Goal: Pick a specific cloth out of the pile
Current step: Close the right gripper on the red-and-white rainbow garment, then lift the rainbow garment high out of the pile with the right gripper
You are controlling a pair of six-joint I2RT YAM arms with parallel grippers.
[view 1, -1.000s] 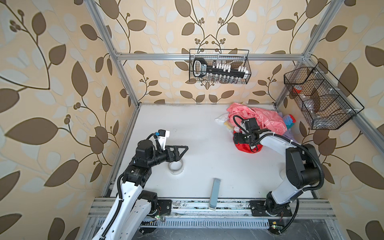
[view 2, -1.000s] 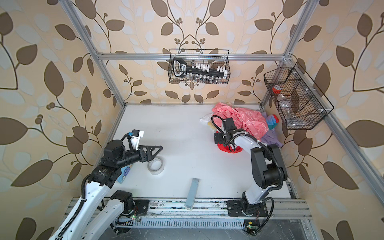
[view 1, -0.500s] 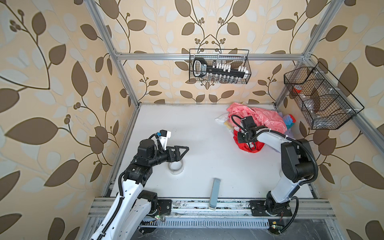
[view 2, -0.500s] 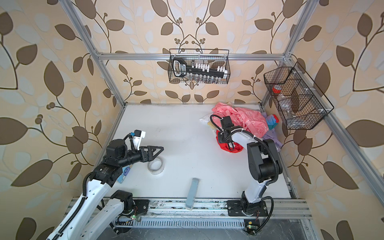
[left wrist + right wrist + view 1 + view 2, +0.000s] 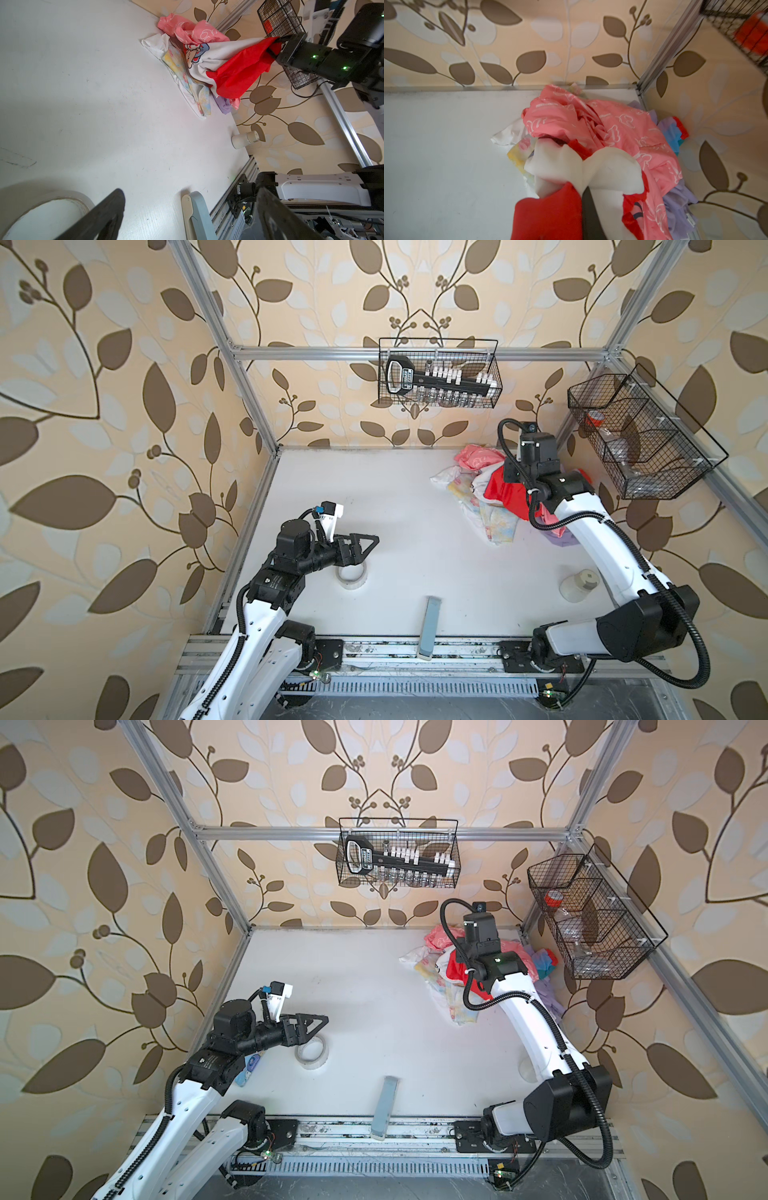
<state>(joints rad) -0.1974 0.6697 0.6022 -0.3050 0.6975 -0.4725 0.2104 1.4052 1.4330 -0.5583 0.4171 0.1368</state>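
The right arm's (image 5: 582, 526) jaws are pinched fully together on a fold of the white garment with red lining and a cartoon animal print (image 5: 218, 49), with red fabric bunched right at the grip. From there the garment hangs in loose folds. Its long axis slants down and leftward to the pile (image 5: 623, 128), a heap in the far right corner of the white desk (image 5: 395, 510). Its lower end lies against the coral-pink cloth with white line pattern (image 5: 197, 33) and over a pastel printed cloth (image 5: 197, 95). A pale lilac cloth (image 5: 679, 199) sits beneath. We judge the pull must go up and toward the near left, away from the corner, to draw that end free. The left arm's (image 5: 266, 614) jaws stand wide open and empty over a roll of clear tape (image 5: 353, 585) at the near left, well apart from the heap.
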